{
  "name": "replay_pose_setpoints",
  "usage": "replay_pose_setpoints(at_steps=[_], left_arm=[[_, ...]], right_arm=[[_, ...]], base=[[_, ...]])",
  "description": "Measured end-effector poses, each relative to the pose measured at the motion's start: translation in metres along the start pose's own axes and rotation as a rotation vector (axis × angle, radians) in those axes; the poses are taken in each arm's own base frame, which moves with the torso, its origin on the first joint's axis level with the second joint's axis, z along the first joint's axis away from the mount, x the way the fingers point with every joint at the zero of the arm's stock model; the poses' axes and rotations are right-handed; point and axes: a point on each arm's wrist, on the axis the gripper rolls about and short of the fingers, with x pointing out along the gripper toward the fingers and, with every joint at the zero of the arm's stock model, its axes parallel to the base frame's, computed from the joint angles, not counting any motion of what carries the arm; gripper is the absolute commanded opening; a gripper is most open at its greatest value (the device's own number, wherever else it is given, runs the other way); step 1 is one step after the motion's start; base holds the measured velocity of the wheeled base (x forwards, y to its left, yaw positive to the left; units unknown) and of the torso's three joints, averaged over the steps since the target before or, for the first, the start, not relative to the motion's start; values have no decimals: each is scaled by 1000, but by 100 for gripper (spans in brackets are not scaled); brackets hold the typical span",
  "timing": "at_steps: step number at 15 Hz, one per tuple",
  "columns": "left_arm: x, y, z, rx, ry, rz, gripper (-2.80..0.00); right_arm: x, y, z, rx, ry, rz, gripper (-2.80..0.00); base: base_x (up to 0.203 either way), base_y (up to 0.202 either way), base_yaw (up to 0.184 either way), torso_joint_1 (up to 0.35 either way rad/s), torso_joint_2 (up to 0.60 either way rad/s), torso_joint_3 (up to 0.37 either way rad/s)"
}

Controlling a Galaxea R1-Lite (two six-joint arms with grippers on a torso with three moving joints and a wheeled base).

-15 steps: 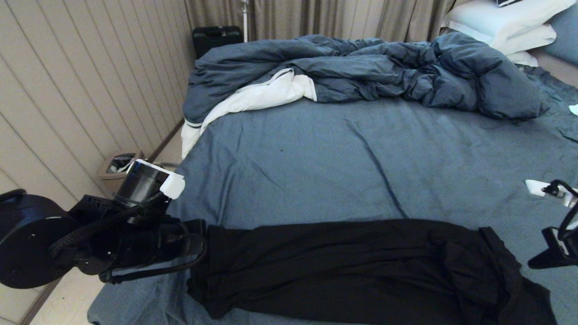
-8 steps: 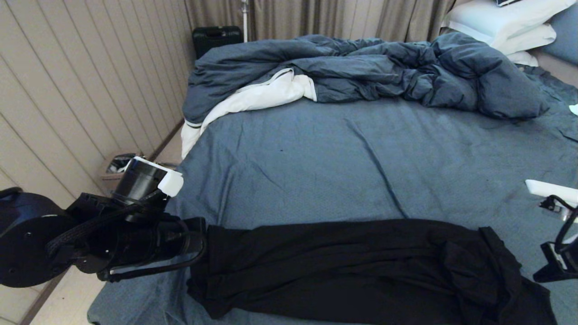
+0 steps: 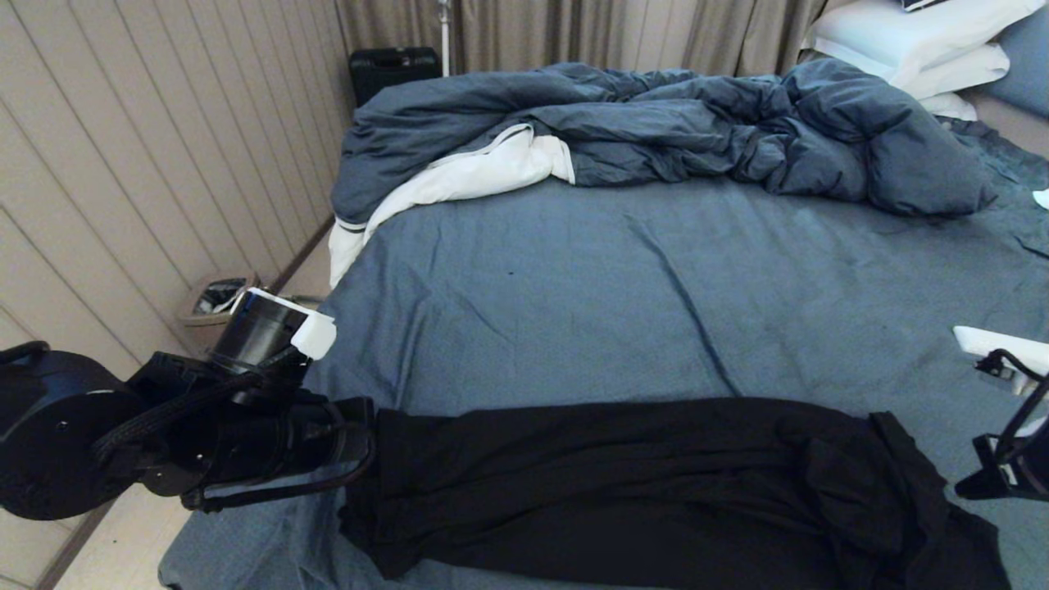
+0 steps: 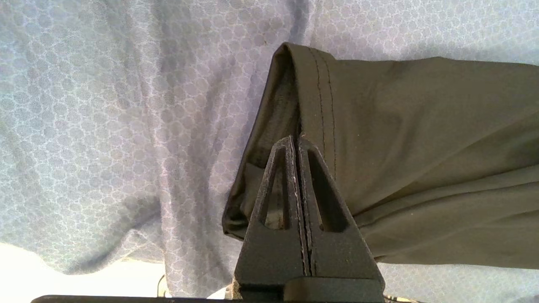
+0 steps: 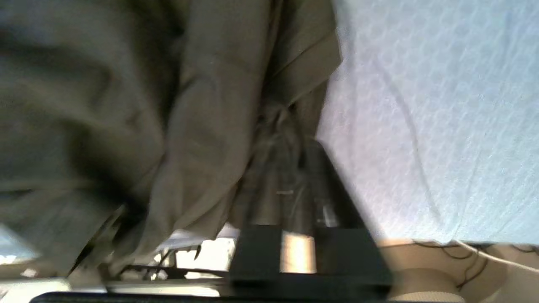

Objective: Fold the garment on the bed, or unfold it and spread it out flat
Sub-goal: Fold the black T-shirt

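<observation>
No legible text or labels.

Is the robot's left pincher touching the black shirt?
Touching. In the left wrist view the left gripper has its two fingers pressed together on the stitched hem of the garment, with the fabric pinched between them.

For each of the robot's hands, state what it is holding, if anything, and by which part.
The left hand is shut on the garment, pinching its stitched hem edge at the left end. The right hand is at the garment's other end; a hold there cannot be told.
</observation>
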Motion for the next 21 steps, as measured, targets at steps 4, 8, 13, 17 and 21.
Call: replay_pose_setpoints(at_steps=[4,8,13,17,21], left_arm=[[3,0,0,0,6,4,-280],[4,0,-1,1,12,7,-280],[7,0,-2,2,21,14,-280],[10,0,-4,3,32,19,-280],[14,0,-5,4,42,25,-280]], right_arm=[[-9,2,0,1,-16,29,0],[-7,1,-1,11,-20,66,0],[4,4,-1,15,-9,164,0],[19,-2,4,26,30,174,0],[31,2,6,11,66,198,0]], base=[[0,0,0,0,0,0],[0,0,0,0,0,0],[0,0,0,0,0,0],[0,0,0,0,0,0],[0,0,0,0,0,0]])
